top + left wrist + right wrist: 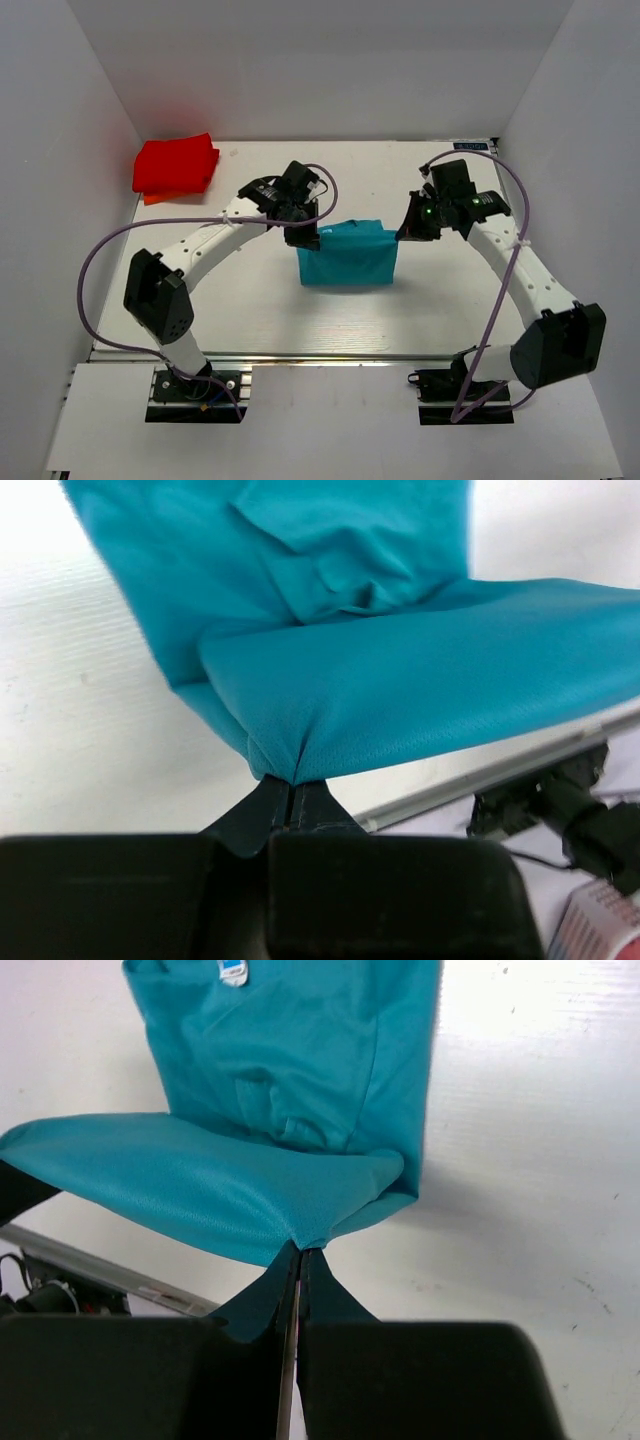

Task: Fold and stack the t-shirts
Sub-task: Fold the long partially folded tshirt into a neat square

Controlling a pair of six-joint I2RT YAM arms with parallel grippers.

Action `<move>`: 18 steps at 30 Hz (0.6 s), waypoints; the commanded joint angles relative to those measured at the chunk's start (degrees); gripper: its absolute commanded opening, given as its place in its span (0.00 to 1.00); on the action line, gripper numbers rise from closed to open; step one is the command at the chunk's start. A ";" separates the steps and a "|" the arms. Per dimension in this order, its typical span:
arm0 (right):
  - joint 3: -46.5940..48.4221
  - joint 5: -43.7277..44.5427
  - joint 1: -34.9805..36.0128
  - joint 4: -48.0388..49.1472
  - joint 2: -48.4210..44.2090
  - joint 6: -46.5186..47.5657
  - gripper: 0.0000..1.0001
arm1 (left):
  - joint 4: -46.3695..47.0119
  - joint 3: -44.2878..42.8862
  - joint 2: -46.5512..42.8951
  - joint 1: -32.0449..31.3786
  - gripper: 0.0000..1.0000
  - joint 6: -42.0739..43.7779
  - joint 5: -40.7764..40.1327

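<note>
The teal t-shirt (348,256) hangs in mid table, lifted at its far edge between both grippers. My left gripper (303,237) is shut on its left corner, seen in the left wrist view (290,780) pinching teal cloth (420,670). My right gripper (408,230) is shut on its right corner, seen in the right wrist view (303,1249) pinching teal cloth (200,1180). A small white neck label (232,970) shows at the top of that view. The red t-shirt (176,165) lies folded at the far left corner, apart from both grippers.
White walls close in the table (250,300) on the left, back and right. The table's metal front rail (330,355) runs along the near edge, with the arm bases below it.
</note>
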State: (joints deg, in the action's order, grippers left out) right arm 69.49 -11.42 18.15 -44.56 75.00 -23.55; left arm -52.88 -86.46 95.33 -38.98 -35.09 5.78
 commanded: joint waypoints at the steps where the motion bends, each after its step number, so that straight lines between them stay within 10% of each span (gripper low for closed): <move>1: 5.29 3.68 -0.49 2.10 4.51 0.52 0.00 | -3.02 -2.84 1.61 1.80 0.04 -2.26 -4.11; 18: 15.93 -1.50 -2.68 5.44 25.79 2.72 0.00 | -1.08 -9.95 13.82 9.27 0.09 0.73 -3.50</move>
State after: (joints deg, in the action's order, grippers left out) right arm 82.56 -13.17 16.73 -40.29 98.72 -22.52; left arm -53.12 -93.86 108.20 -31.51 -35.55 2.87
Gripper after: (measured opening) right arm 0.009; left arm 0.097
